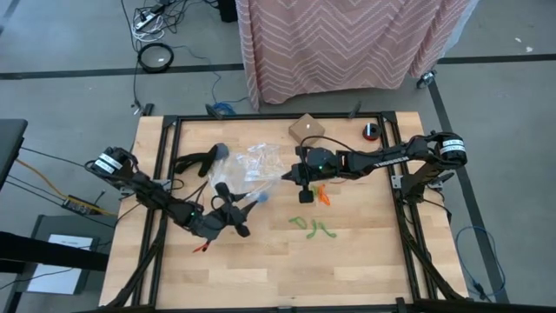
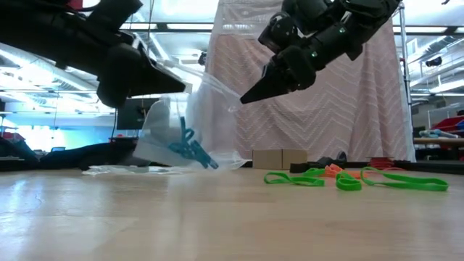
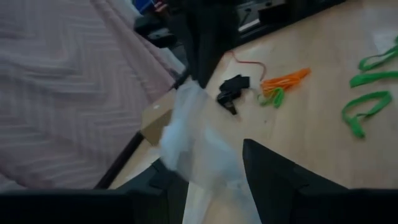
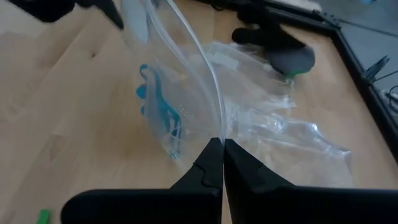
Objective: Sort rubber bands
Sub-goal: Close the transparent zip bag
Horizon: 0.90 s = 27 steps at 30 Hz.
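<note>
the right tool sits just right of centre in the high view, its fingers pressed fully together on the edge of a clear zip bag, which it holds lifted off the table. blue rubber bands lie inside that bag; in the low view they hang left of centre, low in the bag, just above the wood.

the left tool is at lower centre-left of the high view, beside the bag's other end. its fingers stand apart, with bag film between and ahead of them; whether they grip the film cannot be told.

green rubber bands lie loose on the table below centre in the high view, and orange rubber bands lie just under the right tool. a further pile of clear bags lies at upper centre, with a small cardboard box near the far edge.
</note>
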Available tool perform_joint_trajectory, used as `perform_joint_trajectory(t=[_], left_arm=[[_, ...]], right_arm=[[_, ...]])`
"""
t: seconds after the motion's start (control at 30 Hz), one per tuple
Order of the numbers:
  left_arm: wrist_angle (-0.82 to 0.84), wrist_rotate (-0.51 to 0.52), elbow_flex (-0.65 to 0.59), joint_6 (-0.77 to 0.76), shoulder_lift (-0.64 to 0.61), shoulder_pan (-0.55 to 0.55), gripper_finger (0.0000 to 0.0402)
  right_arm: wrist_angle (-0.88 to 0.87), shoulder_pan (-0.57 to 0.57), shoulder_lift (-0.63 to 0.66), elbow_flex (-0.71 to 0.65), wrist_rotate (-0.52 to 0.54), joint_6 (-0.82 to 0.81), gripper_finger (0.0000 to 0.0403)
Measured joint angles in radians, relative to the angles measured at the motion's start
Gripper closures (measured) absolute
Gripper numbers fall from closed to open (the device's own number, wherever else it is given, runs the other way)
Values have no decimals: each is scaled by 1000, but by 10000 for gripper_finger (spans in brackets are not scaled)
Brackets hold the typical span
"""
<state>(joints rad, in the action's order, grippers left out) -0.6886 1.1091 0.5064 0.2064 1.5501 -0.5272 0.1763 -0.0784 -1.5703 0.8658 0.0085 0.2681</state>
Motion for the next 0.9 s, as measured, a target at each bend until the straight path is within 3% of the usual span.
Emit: perform_joint_trajectory(t=[0.2, 0.67, 0.9], left_arm=[[1, 102, 0, 25, 0, -36, 244], [-70, 124, 0, 24, -1, -45, 248], [-68, 131, -2, 9, -1, -77, 303]], right_arm=[[50, 0, 0, -43, 0, -18, 403], [62, 0, 0, -58, 3, -23, 403], [61, -7, 0, -58, 37, -24, 403]])
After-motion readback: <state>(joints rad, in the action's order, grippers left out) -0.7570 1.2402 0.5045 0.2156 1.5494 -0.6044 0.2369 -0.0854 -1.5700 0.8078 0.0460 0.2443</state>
